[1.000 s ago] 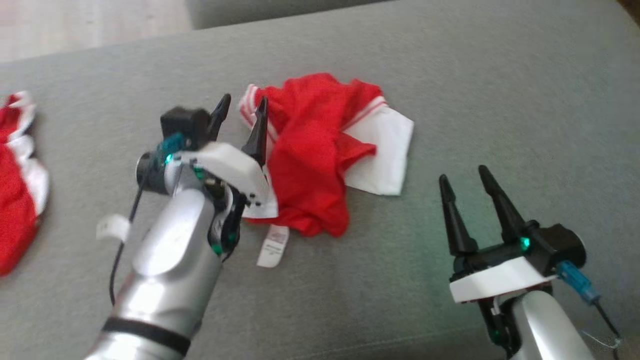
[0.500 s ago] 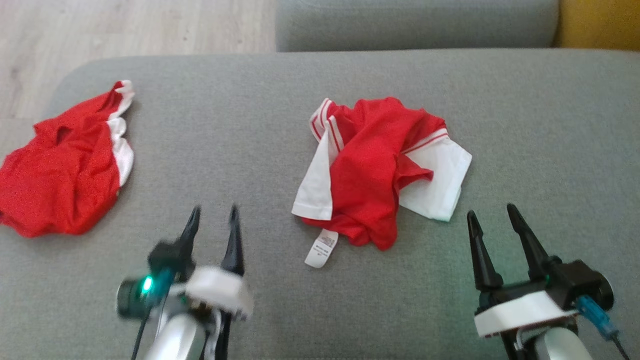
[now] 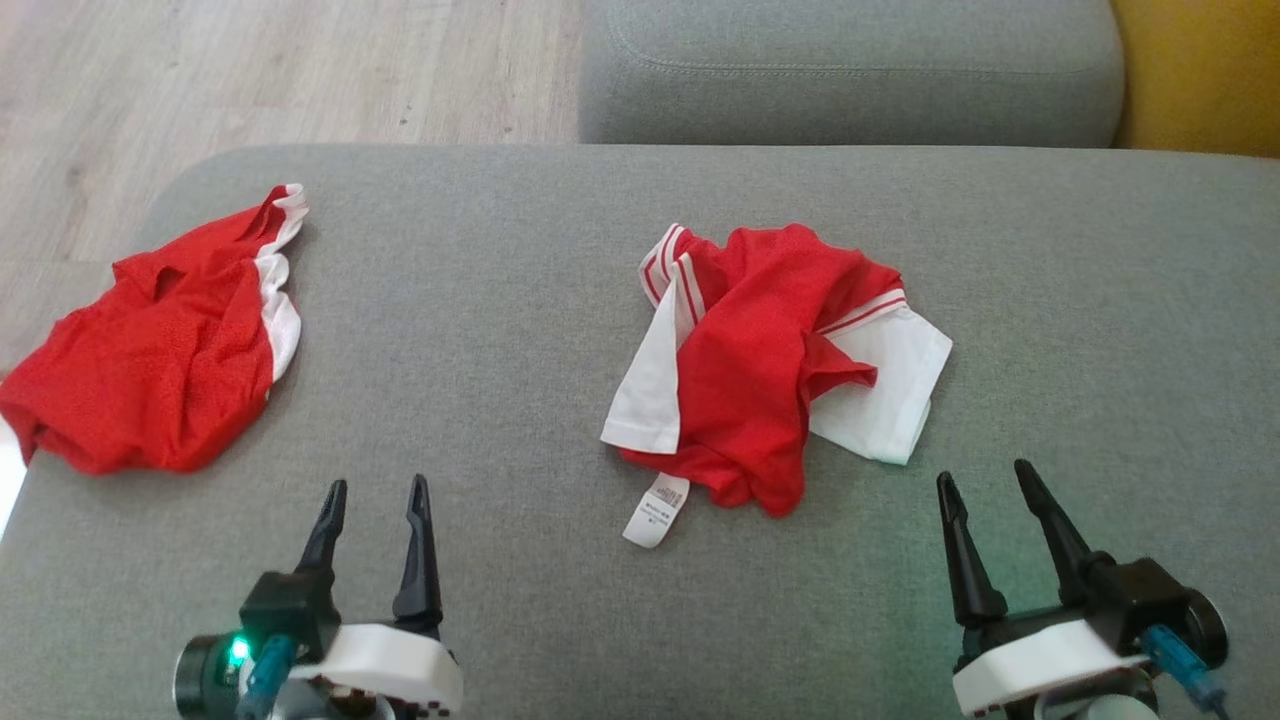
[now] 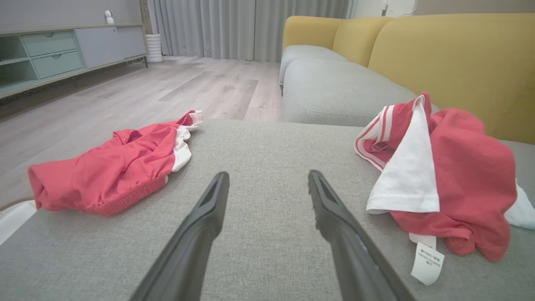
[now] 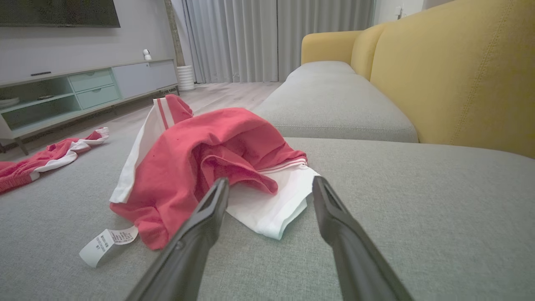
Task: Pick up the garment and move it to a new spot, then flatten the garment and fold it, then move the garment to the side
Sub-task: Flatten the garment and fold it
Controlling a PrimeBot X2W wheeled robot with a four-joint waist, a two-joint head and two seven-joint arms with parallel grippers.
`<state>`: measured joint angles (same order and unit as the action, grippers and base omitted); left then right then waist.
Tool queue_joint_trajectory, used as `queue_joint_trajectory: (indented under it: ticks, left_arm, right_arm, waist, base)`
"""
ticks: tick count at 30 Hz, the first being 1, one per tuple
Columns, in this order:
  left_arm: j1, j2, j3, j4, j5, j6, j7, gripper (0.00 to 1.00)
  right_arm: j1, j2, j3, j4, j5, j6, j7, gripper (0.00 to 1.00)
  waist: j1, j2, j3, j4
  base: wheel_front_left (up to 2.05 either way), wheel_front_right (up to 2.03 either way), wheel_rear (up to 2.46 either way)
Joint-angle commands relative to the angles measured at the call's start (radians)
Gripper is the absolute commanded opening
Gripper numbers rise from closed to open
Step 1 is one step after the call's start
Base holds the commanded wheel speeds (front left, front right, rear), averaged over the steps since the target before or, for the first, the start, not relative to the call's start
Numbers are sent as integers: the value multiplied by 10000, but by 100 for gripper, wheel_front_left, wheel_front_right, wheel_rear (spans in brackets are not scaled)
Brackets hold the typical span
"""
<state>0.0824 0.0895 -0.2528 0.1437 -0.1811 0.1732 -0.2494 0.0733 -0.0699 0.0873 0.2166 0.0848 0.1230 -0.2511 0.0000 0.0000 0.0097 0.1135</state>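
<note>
Right pincer: standing wide open and gripping nothing, hovering low at the near right of the grey sofa cushion, fingers pointing away from the robot.
Left pincer: also gaping fully and carrying nothing, sitting at the near left over bare cushion.
Garment: lying crumpled in the middle of the cushion, a red body with white panels poking out on both sides and a white care label trailing toward the robot.
Direction from the right pincer: the garment is lying just ahead and slightly to the robot's left; in the right wrist view its white right panel is showing between the two fingers, close but apart from them.
Direction from the left pincer: the garment is lying ahead and well off to the robot's right, with open cushion in between.
Long axis: the red ridge is running roughly near to far, from the label end up to the striped band; the heap is too bunched to be sure.
Nearer arm: the right one, I am judging, so the first pick is probably falling to it.
Second garment: lying at the far left edge, well apart from both pincers.
</note>
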Motion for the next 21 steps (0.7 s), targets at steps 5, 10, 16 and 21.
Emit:
queue_joint_trajectory:
  ticks: [5, 10, 16, 21]
  left_arm:
    - [-197, -153, 599, -466, 289, -291, -123, 100]
    - [-214, -254, 748, -480, 391, -488, -123, 100]
    - [-390, -344, 845, -442, 420, -694, -123, 100]
    - [-470, -375, 830, -502, 405, -734, -124, 100]
  right_arm:
    - [-209, 40, 236, -126, -46, 77, -107, 100]
    - [-240, 71, 246, -98, -40, 77, -107, 100]
    - [-704, 111, 798, -258, 93, 77, -107, 100]
    - [-1460, 128, 1670, -382, 428, 77, -23, 100]
  waist:
    - [0, 0, -32, -64]
    - [0, 0, 23, -90]
    - [0, 0, 131, 16]
    - [0, 0, 222, 156]
  base:
    - [0, 0, 0]
    - [0, 0, 0]
    - [0, 0, 0]
    - [0, 0, 0]
